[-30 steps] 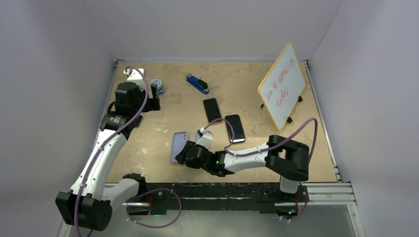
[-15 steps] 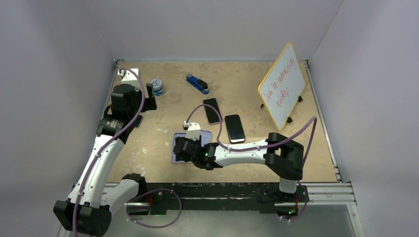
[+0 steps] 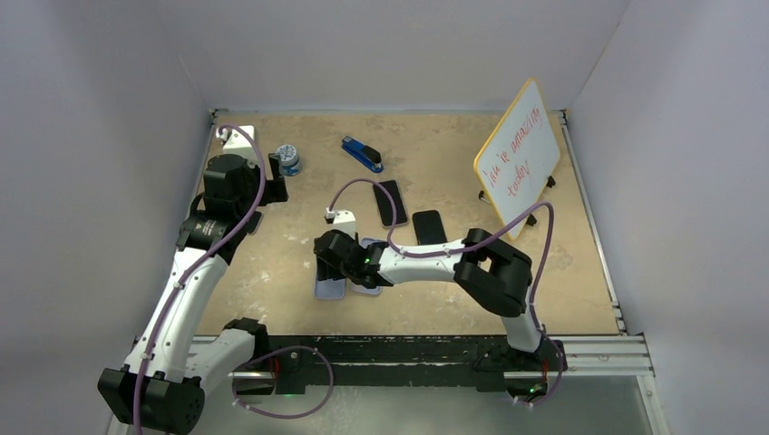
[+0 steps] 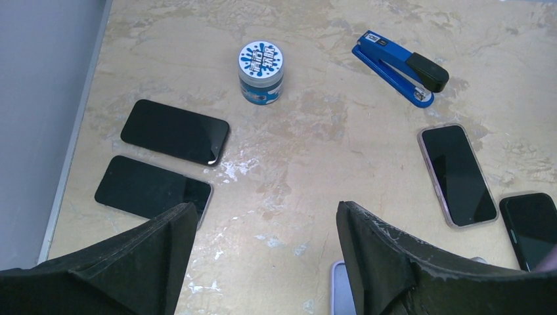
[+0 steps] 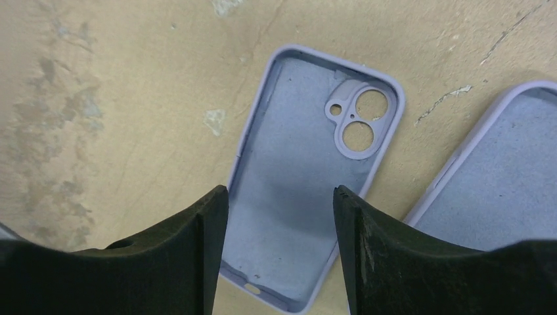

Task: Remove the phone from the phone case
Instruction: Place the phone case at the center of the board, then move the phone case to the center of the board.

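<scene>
The lilac silicone phone case (image 5: pixel 295 157) lies open side up on the tan mottled table (image 5: pixel 98 98), nearer the near edge than the far and somewhat toward the left edge. Its shell is empty, the camera cut-out bare. A second lilac case (image 5: pixel 499 177) lies just beside it, toward the right edge, and what we see of it is empty too.

The right gripper (image 5: pixel 279 193) hangs directly above the first case with its jaws spread wide, holding nothing. So for these two cases we judge the removal done.

Nearer the middle of the table lies a black phone with a pale rim (image 4: pixel 458 176). It may be cased, though we cannot tell. If so, that one is left. A plain black phone (image 4: pixel 533 226) lies close by it.

The left gripper (image 4: pixel 266 210) hovers near the far-left corner, jaws apart and empty. Two bare black phones (image 4: pixel 175 131) lie along the left edge. A blue-and-white round tub (image 4: pixel 261 63) and a blue stapler (image 4: pixel 399 67) sit toward the far edge. A yellow-framed whiteboard (image 3: pixel 519 159) stands near the far-right corner. Nothing blocks either arm.
</scene>
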Robot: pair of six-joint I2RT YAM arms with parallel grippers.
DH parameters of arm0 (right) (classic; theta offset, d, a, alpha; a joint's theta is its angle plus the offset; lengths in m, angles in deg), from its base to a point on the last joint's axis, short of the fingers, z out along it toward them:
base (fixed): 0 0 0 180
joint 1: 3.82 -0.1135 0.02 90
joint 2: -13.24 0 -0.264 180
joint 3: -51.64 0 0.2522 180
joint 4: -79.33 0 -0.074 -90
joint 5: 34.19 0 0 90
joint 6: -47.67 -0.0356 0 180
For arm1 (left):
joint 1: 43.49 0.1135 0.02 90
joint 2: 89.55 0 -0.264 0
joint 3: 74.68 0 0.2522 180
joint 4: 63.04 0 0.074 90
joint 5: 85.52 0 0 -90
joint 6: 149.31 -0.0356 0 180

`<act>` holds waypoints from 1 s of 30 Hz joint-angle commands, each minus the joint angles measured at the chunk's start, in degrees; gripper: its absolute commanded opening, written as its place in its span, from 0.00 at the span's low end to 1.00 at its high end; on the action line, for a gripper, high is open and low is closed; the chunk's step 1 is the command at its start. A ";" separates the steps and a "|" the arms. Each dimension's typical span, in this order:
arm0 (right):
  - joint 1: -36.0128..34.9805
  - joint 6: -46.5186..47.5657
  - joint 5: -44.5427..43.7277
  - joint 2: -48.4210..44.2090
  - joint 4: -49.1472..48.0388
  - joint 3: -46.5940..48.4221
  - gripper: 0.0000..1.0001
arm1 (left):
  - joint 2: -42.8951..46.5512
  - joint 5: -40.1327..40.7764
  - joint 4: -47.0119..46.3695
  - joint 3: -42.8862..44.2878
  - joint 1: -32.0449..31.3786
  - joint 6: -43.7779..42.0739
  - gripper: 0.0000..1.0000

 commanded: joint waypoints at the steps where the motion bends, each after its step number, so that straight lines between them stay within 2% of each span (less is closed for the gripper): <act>1: 1.16 2.00 3.67 0.80 0.35 1.87 0.61 | 0.84 -0.90 -1.58 -0.51 -0.20 1.00 0.80; 5: 2.36 1.31 3.28 1.13 2.99 0.53 0.62 | 0.82 -1.06 -1.54 -0.54 -0.20 0.99 0.80; 12: 4.90 1.86 -1.20 -4.20 7.16 -7.11 0.63 | 0.41 -2.23 -1.58 -0.45 -0.20 0.99 0.80; 24: 7.05 12.32 -0.15 -11.29 10.44 -7.23 0.65 | -0.10 -3.82 -1.49 -0.42 -0.20 1.08 0.80; 30: 11.76 20.23 2.55 -15.29 9.04 -5.48 0.74 | -0.37 -5.08 -1.52 -0.41 -0.20 1.25 0.80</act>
